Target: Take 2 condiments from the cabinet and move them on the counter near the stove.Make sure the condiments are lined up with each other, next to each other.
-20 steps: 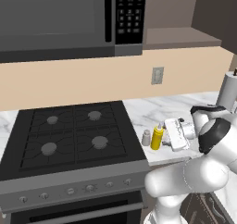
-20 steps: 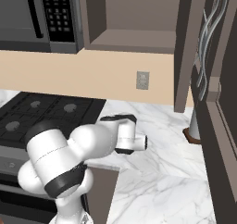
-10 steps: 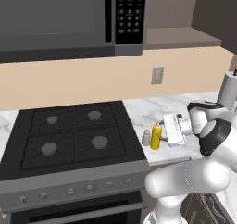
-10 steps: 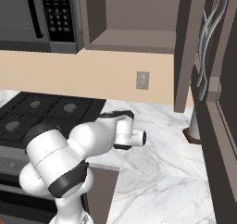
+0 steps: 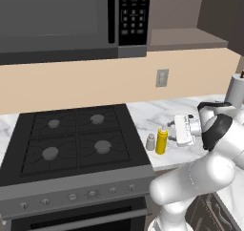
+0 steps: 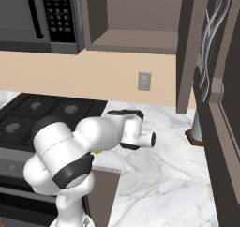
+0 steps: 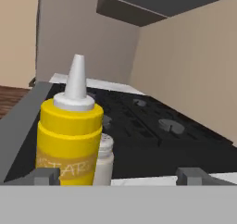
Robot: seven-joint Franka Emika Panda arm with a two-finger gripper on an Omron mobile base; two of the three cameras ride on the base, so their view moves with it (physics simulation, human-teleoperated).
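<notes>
Condiments stand upright on the marble surface (image 5: 157, 118) just right of the stove (image 5: 71, 144): we see the yellow squeeze bottle (image 5: 162, 140) and the small grey shaker (image 5: 150, 141) side by side, close together. Beyond them sits a paper-towel roll (image 5: 235, 89). Our pincer (image 5: 174, 131) stands wide beside the bottle, holding nothing.

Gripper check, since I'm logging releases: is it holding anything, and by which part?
Nothing is held. The gripper is open beside the yellow bottle, which stands free on the counter next to the shaker.
</notes>
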